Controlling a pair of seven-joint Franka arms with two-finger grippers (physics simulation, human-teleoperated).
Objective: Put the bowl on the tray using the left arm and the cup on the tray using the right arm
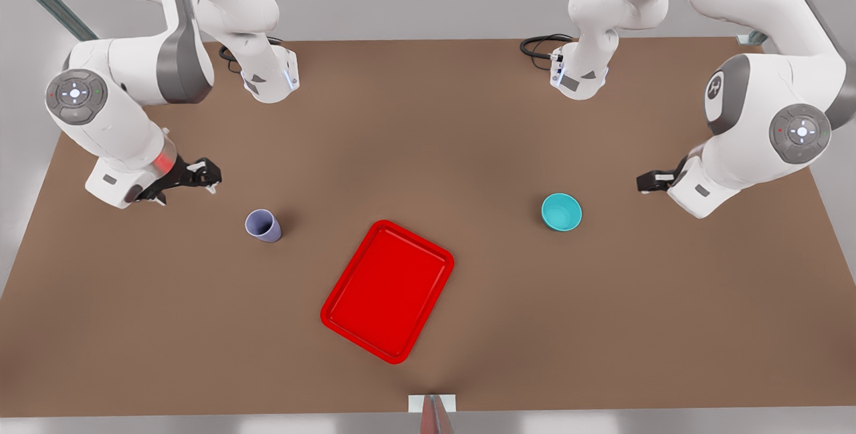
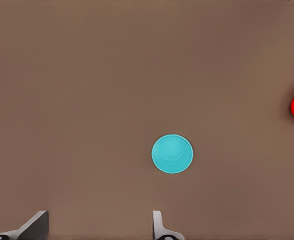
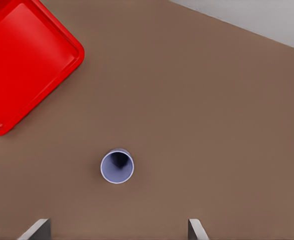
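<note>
Both my claws wide open & empty: L gripper (image 1: 643,182) needs to centre over bowl (image 1: 561,212), R gripper (image 1: 208,176) over cup (image 1: 263,225) before dropping.

A red tray (image 1: 388,290), teal bowl (image 1: 561,212) and lavender cup (image 1: 263,225) on a brown table (image 1: 602,327).

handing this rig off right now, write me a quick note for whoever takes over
Left end effector: open, holding nothing, above the table on the front view's right, short of the bowl.
Right end effector: open, holding nothing, on the front view's left, short of the cup.
Bowl and cup both stand upright on the table, on either side of the tray, not touching it. The tray holds nothing.
Done: nothing placed yet.
Left: left arm takes the bowl to the tray, right arm takes the cup to the tray.
</note>
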